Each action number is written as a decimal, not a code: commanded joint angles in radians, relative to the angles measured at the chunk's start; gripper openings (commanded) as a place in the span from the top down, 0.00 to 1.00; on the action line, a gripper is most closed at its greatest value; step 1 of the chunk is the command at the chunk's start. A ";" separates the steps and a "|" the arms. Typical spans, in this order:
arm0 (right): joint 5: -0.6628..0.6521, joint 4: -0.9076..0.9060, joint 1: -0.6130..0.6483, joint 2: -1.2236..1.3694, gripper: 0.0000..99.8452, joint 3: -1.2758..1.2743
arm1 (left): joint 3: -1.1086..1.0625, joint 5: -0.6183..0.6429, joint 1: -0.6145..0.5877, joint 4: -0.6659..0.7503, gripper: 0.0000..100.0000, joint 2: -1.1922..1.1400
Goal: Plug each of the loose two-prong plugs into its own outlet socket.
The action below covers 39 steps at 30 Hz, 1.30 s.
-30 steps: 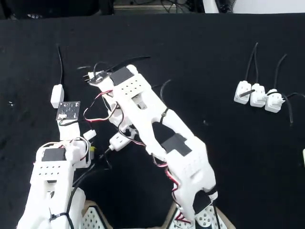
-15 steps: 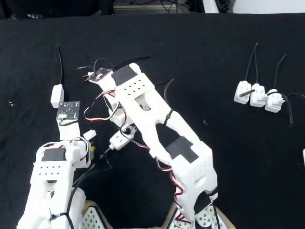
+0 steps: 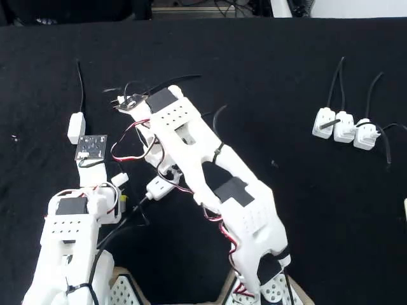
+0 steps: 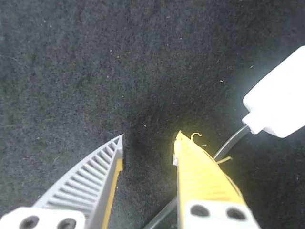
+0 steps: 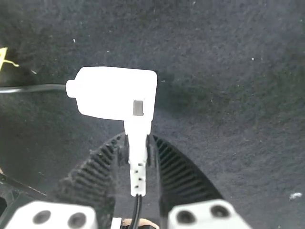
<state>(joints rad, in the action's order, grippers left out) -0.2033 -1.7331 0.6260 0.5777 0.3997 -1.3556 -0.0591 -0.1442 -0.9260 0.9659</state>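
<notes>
Right arm (image 3: 191, 146) swung back slightly; right tool (image 5: 138, 140) pinches plug (image 5: 137, 167), left tool (image 4: 148, 138) spread.

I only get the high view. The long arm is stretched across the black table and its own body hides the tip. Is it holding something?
Observer: Yes. The right wrist view shows the right end effector shut on a slim white plug, whose front end meets a white outlet socket. I can't tell how deep it sits.
Operator: What about the short arm, did it grab anything?
Observer: No. The left end effector is open with nothing in it. A white corded block lies off to one side, apart from it.
</notes>
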 commanded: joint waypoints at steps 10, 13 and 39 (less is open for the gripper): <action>-0.005 0.060 0.066 0.070 0.99 0.067 | 0.016 0.008 -0.012 -0.014 0.82 0.017; -0.005 0.061 0.066 0.073 0.99 0.082 | 0.016 0.008 -0.012 -0.014 0.82 0.017; -0.012 0.549 0.121 -0.216 0.99 -0.478 | 0.047 0.052 -0.180 -0.012 0.82 0.017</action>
<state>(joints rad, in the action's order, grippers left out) -0.2048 -1.3157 0.6736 0.4028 0.0422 -1.3556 -0.0161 -0.3176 -0.9337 0.9659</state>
